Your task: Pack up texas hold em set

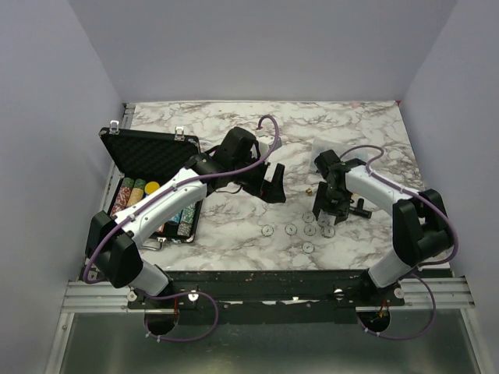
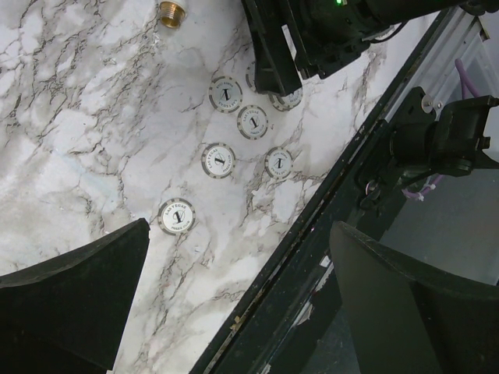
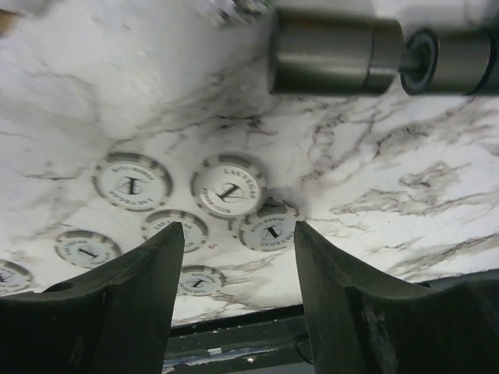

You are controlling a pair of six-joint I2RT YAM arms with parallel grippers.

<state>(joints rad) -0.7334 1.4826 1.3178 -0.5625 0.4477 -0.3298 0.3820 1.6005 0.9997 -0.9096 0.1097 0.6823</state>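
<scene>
Several small white chips (image 1: 309, 231) lie loose on the marble table (image 1: 234, 125) in the top view, right of the black case (image 1: 148, 152), open at the left edge with rows of coloured chips (image 1: 136, 195) inside. The right gripper (image 1: 326, 218) hangs over the loose chips; the left gripper (image 1: 274, 187) hovers mid-table. Left wrist view: its jaws spread wide, empty. Right wrist view: jaws parted, gripping nothing, chips flat on the table just beyond the fingertips.

Seven white chips (image 3: 228, 187), one black case (image 1: 152, 148), one brass fitting (image 2: 172, 13).
</scene>
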